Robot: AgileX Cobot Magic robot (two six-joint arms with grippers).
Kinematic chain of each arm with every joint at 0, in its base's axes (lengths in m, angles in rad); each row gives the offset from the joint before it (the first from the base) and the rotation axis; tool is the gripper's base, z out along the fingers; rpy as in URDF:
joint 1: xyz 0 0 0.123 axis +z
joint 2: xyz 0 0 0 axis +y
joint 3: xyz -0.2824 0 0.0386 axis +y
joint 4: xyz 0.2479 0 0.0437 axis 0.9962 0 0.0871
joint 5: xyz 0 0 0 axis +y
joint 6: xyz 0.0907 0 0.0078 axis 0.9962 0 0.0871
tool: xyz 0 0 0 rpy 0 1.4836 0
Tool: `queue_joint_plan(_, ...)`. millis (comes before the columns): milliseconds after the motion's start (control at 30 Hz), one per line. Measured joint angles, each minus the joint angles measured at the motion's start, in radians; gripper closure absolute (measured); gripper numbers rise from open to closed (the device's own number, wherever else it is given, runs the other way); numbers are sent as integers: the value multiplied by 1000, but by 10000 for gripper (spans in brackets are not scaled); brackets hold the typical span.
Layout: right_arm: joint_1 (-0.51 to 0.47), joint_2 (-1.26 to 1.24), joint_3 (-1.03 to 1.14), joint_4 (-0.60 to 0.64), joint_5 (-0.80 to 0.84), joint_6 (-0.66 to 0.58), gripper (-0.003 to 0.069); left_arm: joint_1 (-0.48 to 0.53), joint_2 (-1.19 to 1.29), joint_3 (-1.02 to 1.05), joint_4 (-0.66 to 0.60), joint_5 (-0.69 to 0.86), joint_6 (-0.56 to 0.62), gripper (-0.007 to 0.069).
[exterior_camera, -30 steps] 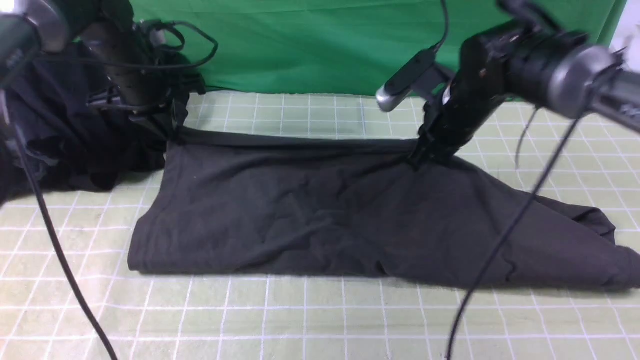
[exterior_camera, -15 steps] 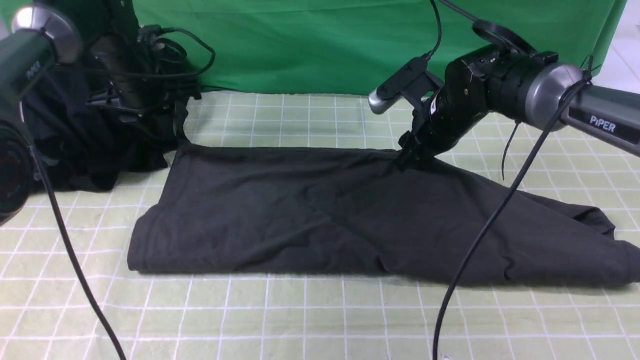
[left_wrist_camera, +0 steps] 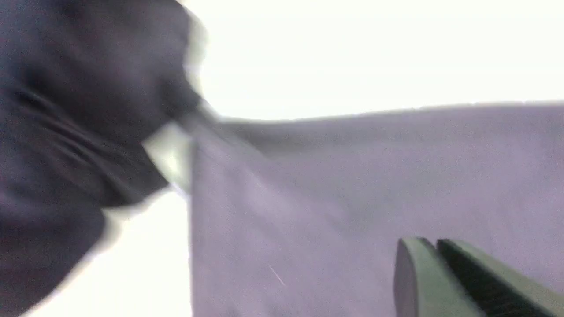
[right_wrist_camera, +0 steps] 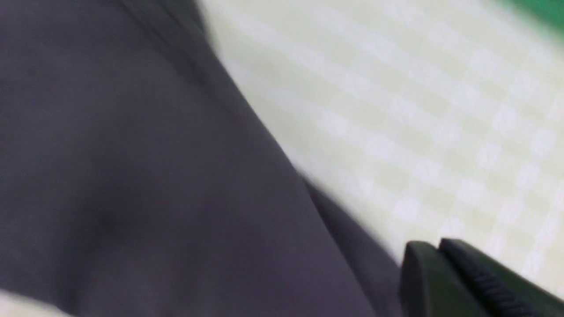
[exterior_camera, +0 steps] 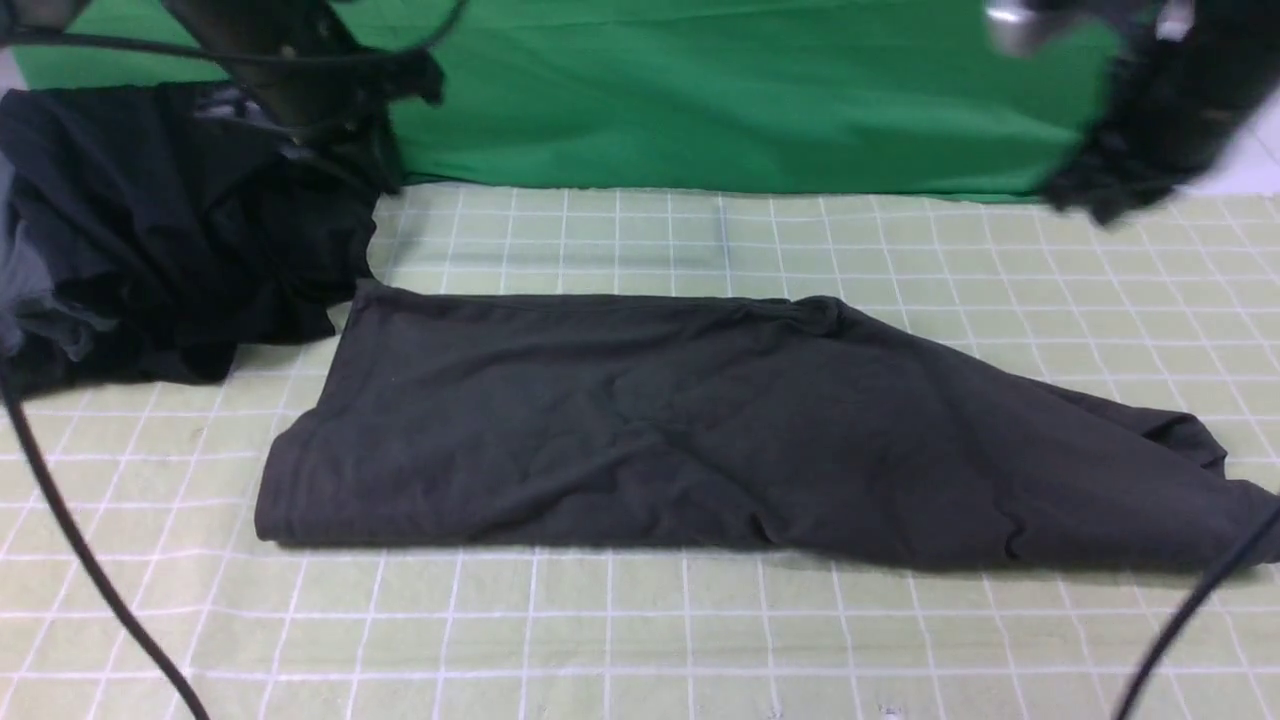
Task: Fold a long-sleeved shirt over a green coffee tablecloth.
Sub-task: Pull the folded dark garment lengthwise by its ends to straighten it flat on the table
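The charcoal long-sleeved shirt (exterior_camera: 700, 430) lies folded into a wide band on the green coffee tablecloth (exterior_camera: 640, 640), tapering toward the right, where it reaches the picture's edge. No logo shows. My left gripper (exterior_camera: 385, 165) hangs raised over the shirt's far left corner, clear of it. My right gripper (exterior_camera: 1090, 195) is blurred, high at the far right, away from the shirt. In the wrist views the left gripper (left_wrist_camera: 434, 242) and the right gripper (right_wrist_camera: 436, 244) are shut with nothing between the fingers. Below them lies the shirt (left_wrist_camera: 352, 185) (right_wrist_camera: 132, 176).
A black mass of garments (exterior_camera: 150, 230) with a grey piece sits at the far left, beside the shirt's corner. A plain green backdrop (exterior_camera: 720, 90) closes off the rear. Arm cables (exterior_camera: 90, 570) (exterior_camera: 1190, 610) hang across the near left and right.
Both grippers let go of the shirt's far edge and rose, the right one outward, the left one slightly inward. That edge now lies flat on the rest of the shirt.
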State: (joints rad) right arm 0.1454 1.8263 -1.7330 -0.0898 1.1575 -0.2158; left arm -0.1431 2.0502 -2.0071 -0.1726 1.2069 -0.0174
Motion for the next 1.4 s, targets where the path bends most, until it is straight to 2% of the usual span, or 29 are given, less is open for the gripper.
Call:
queue_joint_plan(67,-112,2,68,67,23,-29,658,-66,-45,146,27,1,9,627)
queue_joint_plan(100,-120,2,82,73,21,-32,658,-78,-49,158,34,0,11,627)
queue_joint_plan(133,-172,9,129,127,-9,-48,652,-118,-57,254,61,-19,17,631)
queue_joint_plan(233,-216,26,183,181,-75,-74,604,-156,-54,340,89,-69,17,631)
queue_joint_plan(267,-228,45,200,197,-106,-95,536,-177,-42,395,99,-116,17,631)
queue_joint_plan(333,-231,66,202,204,-129,-105,459,-183,-30,421,101,-133,17,631)
queue_joint_plan(400,-233,109,202,215,-156,-119,333,-182,1,450,115,-148,17,631)
queue_joint_plan(467,-233,142,202,222,-167,-120,275,-173,22,458,120,-150,-1,631)
queue_joint_plan(567,-233,197,202,222,-156,-121,246,-155,41,458,111,-147,-13,630)
queue_joint_plan(733,-233,232,202,223,-148,-121,256,-153,44,457,111,-143,-13,629)
queue_joint_plan(833,-233,257,202,226,-144,-121,298,-153,45,456,111,-143,-13,629)
queue_joint_plan(900,-233,265,202,228,-144,-121,359,-153,45,456,111,-143,-13,629)
queue_joint_plan(967,-233,265,202,228,-142,-121,545,-153,45,456,111,-143,-13,629)
queue_joint_plan(1000,-233,265,202,228,-142,-121,545,-153,45,456,111,-143,-13,629)
queue_joint_plan(1033,-233,260,202,228,-139,-121,602,-153,45,456,111,-143,-13,629)
queue_joint_plan(1067,-233,254,202,228,-134,-121,622,-153,45,456,111,-143,-13,629)
queue_joint_plan(1400,-233,119,183,177,-189,-105,648,-153,46,456,111,-143,-7,629)
